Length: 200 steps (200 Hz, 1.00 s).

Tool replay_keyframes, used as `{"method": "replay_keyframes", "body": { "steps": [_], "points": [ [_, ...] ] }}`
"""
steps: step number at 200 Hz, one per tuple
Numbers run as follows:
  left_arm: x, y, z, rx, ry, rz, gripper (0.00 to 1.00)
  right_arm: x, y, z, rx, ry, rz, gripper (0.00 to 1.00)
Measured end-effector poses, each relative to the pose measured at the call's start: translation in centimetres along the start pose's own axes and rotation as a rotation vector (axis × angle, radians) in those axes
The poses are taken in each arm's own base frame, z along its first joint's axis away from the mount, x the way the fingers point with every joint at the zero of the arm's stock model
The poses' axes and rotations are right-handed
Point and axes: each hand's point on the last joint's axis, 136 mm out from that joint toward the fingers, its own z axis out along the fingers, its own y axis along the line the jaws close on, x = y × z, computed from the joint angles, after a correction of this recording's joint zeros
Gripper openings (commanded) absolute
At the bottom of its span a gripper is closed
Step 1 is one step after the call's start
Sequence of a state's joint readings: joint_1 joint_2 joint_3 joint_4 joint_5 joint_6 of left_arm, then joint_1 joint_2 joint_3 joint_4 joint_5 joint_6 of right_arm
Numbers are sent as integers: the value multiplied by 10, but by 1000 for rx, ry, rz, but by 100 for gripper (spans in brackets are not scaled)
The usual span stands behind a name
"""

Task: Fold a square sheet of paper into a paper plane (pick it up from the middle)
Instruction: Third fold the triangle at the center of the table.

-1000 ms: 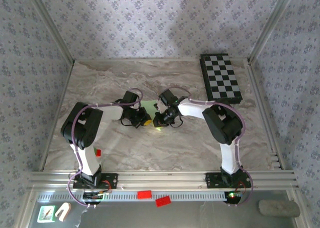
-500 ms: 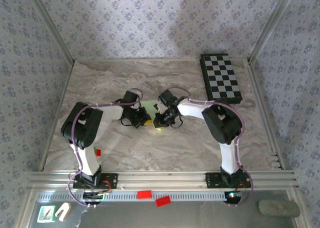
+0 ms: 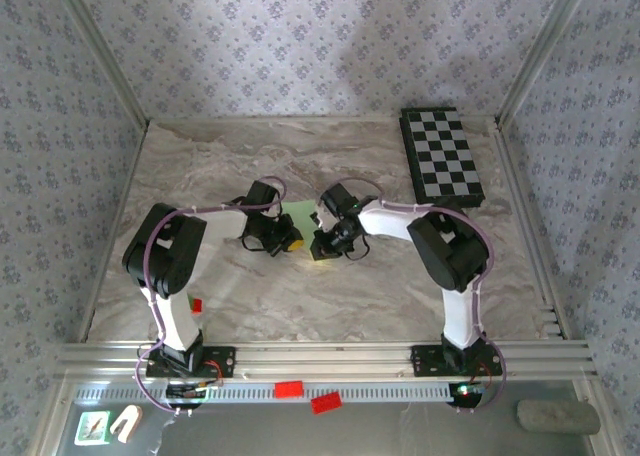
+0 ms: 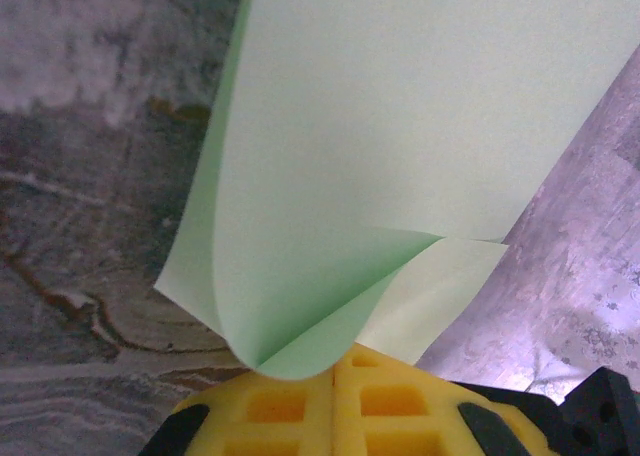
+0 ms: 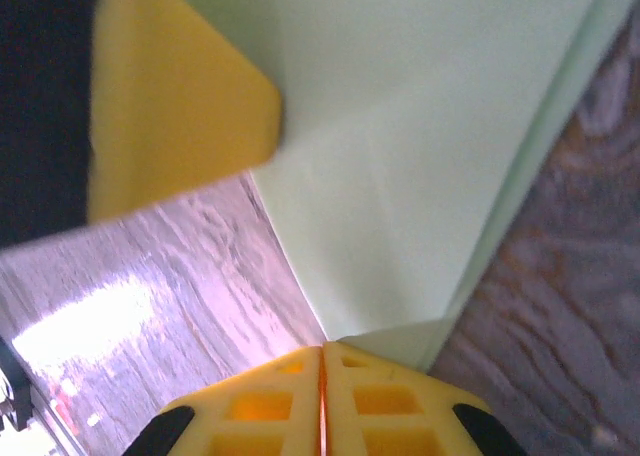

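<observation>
The square sheet of paper [image 3: 298, 214] is light green and partly folded, lying mid-table between my two grippers. In the left wrist view the paper [image 4: 380, 126] curls over in a soft fold whose bottom meets the tips of my left gripper [image 4: 335, 364], which is shut on it. The right gripper [image 5: 323, 351] is shut on a corner of the paper [image 5: 400, 176], which has layered edges on its right side. From above, the left gripper [image 3: 288, 241] and right gripper [image 3: 320, 244] nearly touch. A yellow finger [image 5: 170, 106] of the left gripper shows in the right wrist view.
A black-and-white checkered board [image 3: 443, 156] lies at the back right of the marbled table [image 3: 230, 166]. A small red block [image 3: 196, 304] sits by the left arm's base. Two red blocks [image 3: 289, 388] rest on the front rail. Patterned walls enclose the table.
The right gripper has shifted slightly right and toward the front with the paper's corner. The left arm has hardly moved.
</observation>
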State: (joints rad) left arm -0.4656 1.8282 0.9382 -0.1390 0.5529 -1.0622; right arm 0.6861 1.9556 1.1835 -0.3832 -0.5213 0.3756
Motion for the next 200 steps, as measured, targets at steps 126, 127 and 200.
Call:
{"method": "replay_keyframes", "body": {
  "steps": [126,127,200],
  "points": [
    [0,-2,-1,2,3,0,8,-24,21,-34,-14,-104,-44,9],
    [0,-2,-1,3,4,0,8,-25,21,-34,-15,-104,-45,9],
    [0,-2,-1,-4,6,-4,8,-28,10,-11,5,-67,-27,8]
  ]
}}
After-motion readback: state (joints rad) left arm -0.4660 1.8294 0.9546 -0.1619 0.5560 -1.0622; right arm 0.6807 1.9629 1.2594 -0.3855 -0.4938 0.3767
